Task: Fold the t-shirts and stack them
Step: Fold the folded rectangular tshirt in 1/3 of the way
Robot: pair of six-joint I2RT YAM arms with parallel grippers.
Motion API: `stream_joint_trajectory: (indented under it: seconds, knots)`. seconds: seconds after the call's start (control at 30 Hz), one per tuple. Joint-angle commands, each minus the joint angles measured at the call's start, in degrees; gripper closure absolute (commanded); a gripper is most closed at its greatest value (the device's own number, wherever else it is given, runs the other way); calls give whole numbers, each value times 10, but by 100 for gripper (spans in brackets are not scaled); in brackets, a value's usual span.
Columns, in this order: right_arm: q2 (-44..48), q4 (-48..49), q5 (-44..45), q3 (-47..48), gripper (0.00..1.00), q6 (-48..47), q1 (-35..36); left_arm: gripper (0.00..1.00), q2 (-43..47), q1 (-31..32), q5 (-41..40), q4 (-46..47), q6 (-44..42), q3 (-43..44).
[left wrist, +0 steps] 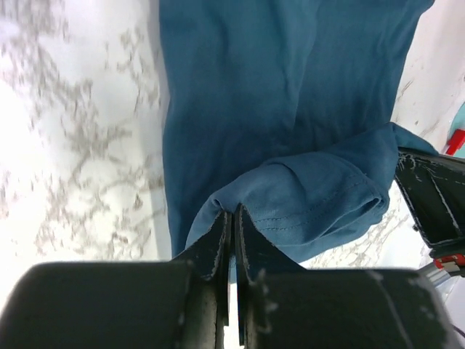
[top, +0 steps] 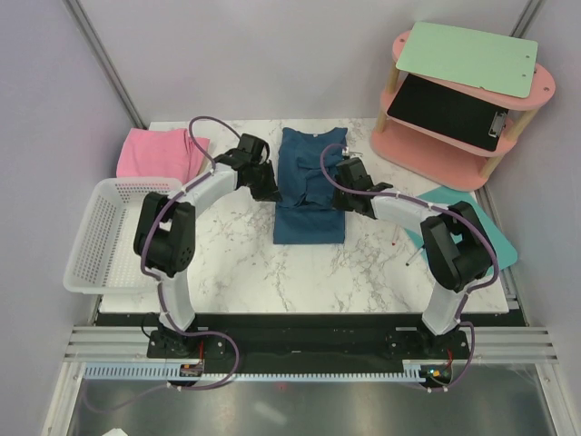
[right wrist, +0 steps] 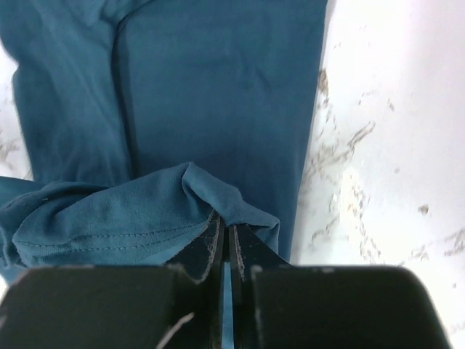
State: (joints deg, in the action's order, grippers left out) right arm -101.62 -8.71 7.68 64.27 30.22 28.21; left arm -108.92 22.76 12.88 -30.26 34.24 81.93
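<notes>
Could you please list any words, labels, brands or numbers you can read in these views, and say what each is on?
No readable text in any view.
The dark teal t-shirt, pink t-shirt, green clipboard, black clipboard and white basket show no print.
The small coloured parts at the arm bases are too small to read.

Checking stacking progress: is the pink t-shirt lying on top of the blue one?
No, the pink t-shirt lies apart, left of the teal-blue t-shirt.
</notes>
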Motion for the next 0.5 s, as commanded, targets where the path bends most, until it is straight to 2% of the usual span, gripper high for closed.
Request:
stream_joint_trajectory:
  seconds: [0.0, 0.03, 0.07, 0.13, 0.17, 0.27, 0.43, 0.47]
  knots:
    - [-33, 12, 44, 46, 89, 19, -10, 87, -42, -18, 51, 6, -54, 64]
    - [-38, 10, 53, 52, 80, 31, -11, 68, -53, -27, 61, 6, -56, 69]
    - [-41, 6, 65, 60, 63, 34, -11, 34, -54, -32, 69, 6, -57, 72]
    - [-36, 7, 108, 62, 42, 41, -11, 20, -43, -38, 58, 7, -61, 68]
    - [-23, 9, 121, 59, 26, 46, -11, 13, -35, -39, 52, 7, -64, 56]
    - [21, 36, 138, 33, 2, 33, -11, 8, 6, -40, 22, 12, -72, 16]
    - [84, 41, 119, -17, 2, 26, -11, 7, 72, -39, 24, 41, -59, -76]
    - [92, 38, 92, -26, 2, 27, -12, 7, 91, -38, 34, 60, -49, -111]
